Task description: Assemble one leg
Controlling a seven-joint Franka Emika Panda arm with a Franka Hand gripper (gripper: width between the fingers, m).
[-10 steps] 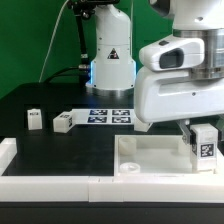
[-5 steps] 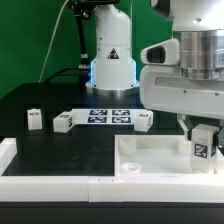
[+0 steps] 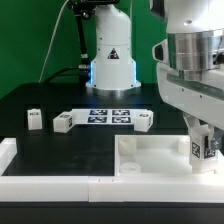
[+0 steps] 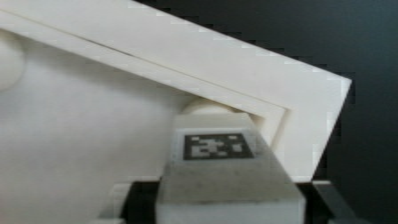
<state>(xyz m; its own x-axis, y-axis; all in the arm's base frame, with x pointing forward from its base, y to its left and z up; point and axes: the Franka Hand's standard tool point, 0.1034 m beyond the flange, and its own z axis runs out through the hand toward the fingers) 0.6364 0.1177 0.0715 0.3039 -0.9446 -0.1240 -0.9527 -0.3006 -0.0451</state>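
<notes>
My gripper (image 3: 203,143) is shut on a white leg (image 3: 200,148) with a black-and-white tag on its face. It holds the leg upright over the near right corner of the large white square panel (image 3: 150,156). In the wrist view the leg (image 4: 222,160) sits between the dark fingers (image 4: 143,200), its tagged end close to the panel's corner (image 4: 267,100). Whether the leg touches the panel I cannot tell. Three more legs lie on the black table: one at the exterior view's left (image 3: 35,119), one beside it (image 3: 63,122), one near the middle (image 3: 143,121).
The marker board (image 3: 105,115) lies flat behind the loose legs. The arm's white base (image 3: 111,62) stands at the back. A white rail (image 3: 50,185) runs along the table's front edge, with a raised end at the left (image 3: 6,150).
My gripper has turned with the leg, over the panel's right corner. The loose legs have not moved.
</notes>
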